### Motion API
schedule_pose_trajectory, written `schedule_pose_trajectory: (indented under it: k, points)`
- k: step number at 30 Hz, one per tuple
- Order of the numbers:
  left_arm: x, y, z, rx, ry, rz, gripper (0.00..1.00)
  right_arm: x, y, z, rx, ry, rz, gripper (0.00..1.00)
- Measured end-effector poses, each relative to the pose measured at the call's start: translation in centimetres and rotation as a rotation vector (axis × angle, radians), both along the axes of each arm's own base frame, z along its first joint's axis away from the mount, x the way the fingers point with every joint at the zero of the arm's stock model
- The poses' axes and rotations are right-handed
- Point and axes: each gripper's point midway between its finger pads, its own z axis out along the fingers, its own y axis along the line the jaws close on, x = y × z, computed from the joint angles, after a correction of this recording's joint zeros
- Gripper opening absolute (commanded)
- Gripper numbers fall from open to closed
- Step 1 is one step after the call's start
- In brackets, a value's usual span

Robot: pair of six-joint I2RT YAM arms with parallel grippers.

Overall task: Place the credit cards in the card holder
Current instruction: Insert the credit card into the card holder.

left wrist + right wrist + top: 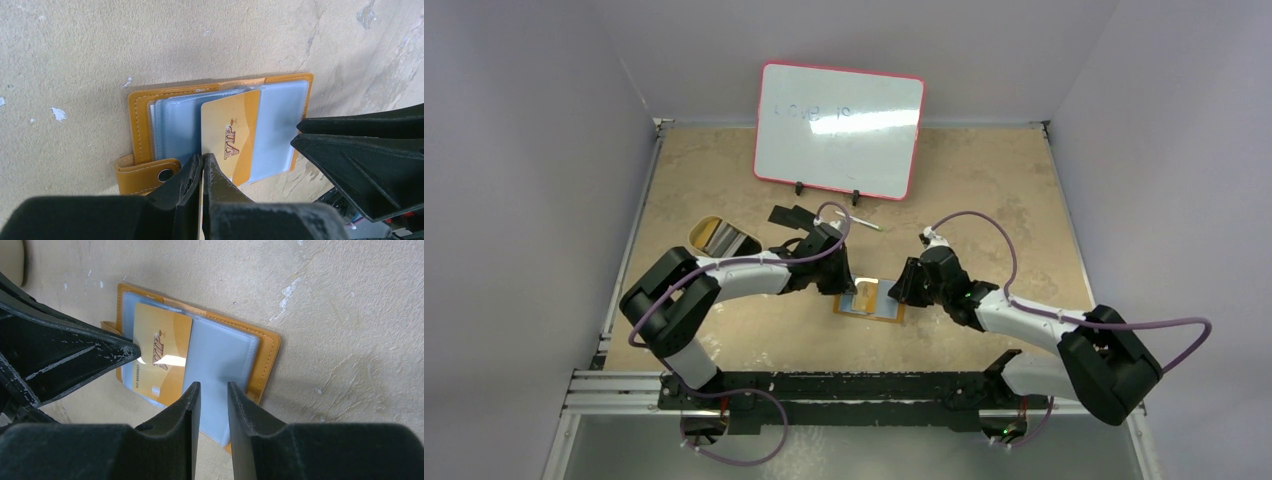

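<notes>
The card holder point(894, 316) lies open on the table, its orange-tan cover point(140, 120) and bluish sleeves facing up. An orange-yellow credit card point(232, 135) marked VIP lies over the sleeves, its far edge at their middle. My left gripper point(202, 161) is shut on this card's left edge. My right gripper point(214, 390) stands open just above the right sleeve point(220, 360), with only the sleeve showing behind the gap. Two black credit cards point(789, 216) lie on the table behind the left wrist.
An oval tan tin dish point(719, 236) sits at the left. A slim pen point(865, 223) lies in front of a pink-framed whiteboard point(839, 130) at the back. Both grippers meet closely over the holder; grey walls enclose the table.
</notes>
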Motion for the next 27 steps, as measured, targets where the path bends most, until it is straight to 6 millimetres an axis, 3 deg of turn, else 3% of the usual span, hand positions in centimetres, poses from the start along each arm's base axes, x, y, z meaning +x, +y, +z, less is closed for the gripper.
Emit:
schedule_pose_trajectory:
  k: [27]
  points:
    - [-0.9,-2.9,0.0,-0.104,0.08,0.04,0.0,0.0,0.0,-0.6,0.024,0.004,-0.031,0.29]
